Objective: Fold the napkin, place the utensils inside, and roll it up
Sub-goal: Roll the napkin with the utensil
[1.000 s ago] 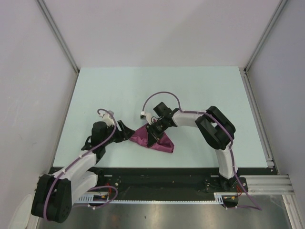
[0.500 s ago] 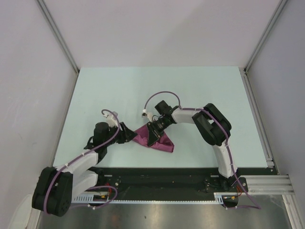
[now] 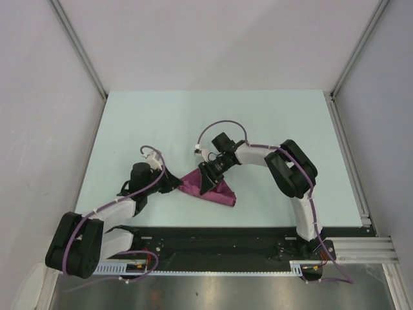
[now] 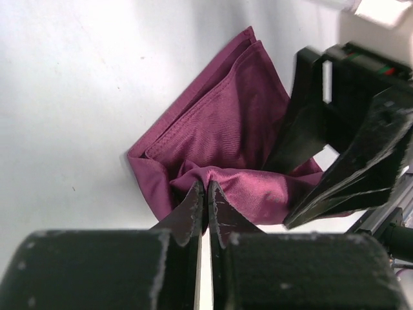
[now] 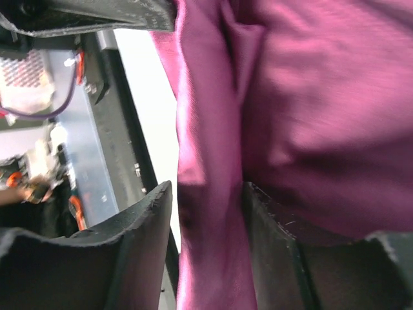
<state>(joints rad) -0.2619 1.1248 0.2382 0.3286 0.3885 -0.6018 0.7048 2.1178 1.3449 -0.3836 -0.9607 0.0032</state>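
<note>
My left hand (image 4: pixel 206 191) is closed, pinching a raised fold of the napkin (image 4: pixel 222 123). My right hand (image 5: pixel 206 194) has its jaws apart, astride another fold. The napkin lies bunched on the surface (image 4: pixel 71 77) between both arms. It looks thin, limp and light, so I should grip the hems or corners, never the slack middle.

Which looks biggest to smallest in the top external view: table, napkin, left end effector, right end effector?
1. table
2. napkin
3. left end effector and right end effector: they look about alike, and both sit at the cloth's edge, so I won't rank one over the other.
</note>
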